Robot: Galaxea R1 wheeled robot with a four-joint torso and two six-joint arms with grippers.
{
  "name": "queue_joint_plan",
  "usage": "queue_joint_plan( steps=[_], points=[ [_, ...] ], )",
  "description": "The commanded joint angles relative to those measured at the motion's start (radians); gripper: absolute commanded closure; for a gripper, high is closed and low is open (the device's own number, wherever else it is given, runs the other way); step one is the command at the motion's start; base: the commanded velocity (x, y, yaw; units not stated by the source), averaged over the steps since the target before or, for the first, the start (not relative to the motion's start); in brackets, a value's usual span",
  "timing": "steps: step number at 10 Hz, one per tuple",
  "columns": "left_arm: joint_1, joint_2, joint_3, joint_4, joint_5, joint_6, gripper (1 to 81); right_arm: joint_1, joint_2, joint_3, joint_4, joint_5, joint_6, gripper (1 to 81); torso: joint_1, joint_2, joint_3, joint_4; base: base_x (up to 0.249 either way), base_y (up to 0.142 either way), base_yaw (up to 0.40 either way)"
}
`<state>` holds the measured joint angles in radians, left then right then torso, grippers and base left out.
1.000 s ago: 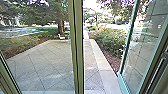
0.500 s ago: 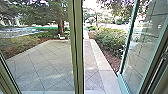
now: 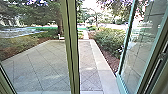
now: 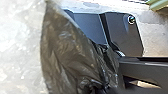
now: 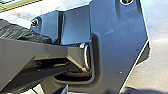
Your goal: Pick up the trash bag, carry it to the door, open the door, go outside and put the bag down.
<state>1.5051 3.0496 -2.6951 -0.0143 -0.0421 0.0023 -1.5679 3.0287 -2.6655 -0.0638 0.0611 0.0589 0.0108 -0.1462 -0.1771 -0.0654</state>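
- Grey paving with diagonal joints (image 3: 42, 67) spreads outdoors ahead of us, edged by a paler strip on our right.
- Green, leafy shrubs (image 3: 108, 41) fill a brown bed beyond that strip; over to our left we see a brown tree trunk (image 3: 60, 20) under dark foliage.
- We have a tall glass door with a teal frame (image 3: 126, 36) on our right, angled outward and well apart from the upright in the middle.
- That upright, an olive-green post with dark grooves (image 3: 71, 45), leans slightly in our head view.
- We find the trash bag, thin, glossy black plastic (image 4: 67, 50), in front of part of our own dark base plate (image 4: 123, 32) in the left wrist view. It is creased all over, with a smooth, slightly see-through edge, and bunches into tight folds near our jointed bar (image 4: 142, 70). Our right wrist view catches its wrinkled black plastic behind the bar too.
- We cannot tell whether our left claw or our right claw is wide or narrow, nor which one grips the bag.
- Near the trunk's foot sits a small white object (image 3: 61, 38), too blurred for us to identify.
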Motion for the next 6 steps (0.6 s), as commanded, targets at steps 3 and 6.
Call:
queue_joint_plan(
  steps=[3,6],
  points=[
    [-0.044,-0.014,-0.005,0.014,0.056,0.007,81.1,0.028,0.021,0.007,-0.013,-0.053,-0.007,1.0,0.000,0.000,0.000,0.000,0.000,-0.117,0.000],
    [-0.042,-0.014,-0.005,0.016,0.057,0.007,81.1,0.025,0.021,-0.002,-0.014,-0.064,-0.007,1.0,0.000,0.000,0.000,0.000,0.000,-0.120,0.000]
  ],
)
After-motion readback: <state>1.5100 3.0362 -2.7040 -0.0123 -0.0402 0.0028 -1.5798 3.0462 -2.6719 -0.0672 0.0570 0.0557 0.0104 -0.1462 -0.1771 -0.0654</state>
